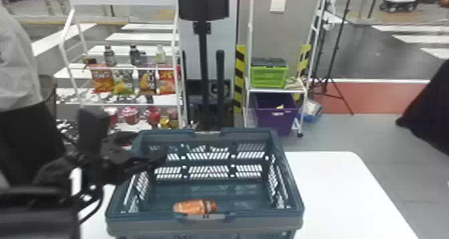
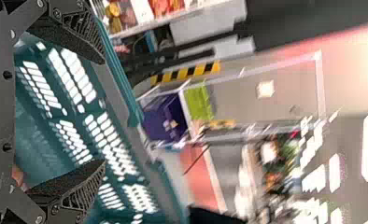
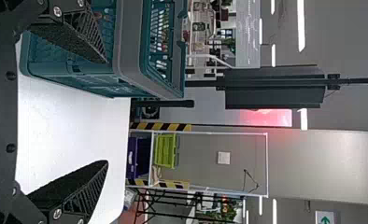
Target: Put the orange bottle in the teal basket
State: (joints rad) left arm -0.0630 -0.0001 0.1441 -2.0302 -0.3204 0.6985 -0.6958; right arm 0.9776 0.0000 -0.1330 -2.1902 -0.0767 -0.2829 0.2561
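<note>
Well, the orange bottle (image 1: 190, 207) lies on its side inside the teal basket (image 1: 150, 224), partly hidden by the near rim. The left gripper (image 1: 148, 146), blurry in the head view, has parted fingers; so does the right gripper (image 3: 106, 112).

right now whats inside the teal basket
The orange bottle lies on its side in the teal basket, close to the near wall. That wall hides the floor strip right behind it, and the left pincer covers part of the far left side.

There is one orange bottle (image 1: 190, 207), one teal basket (image 1: 140, 225), four snack bags (image 1: 102, 79) and one green crate (image 1: 268, 77).
</note>
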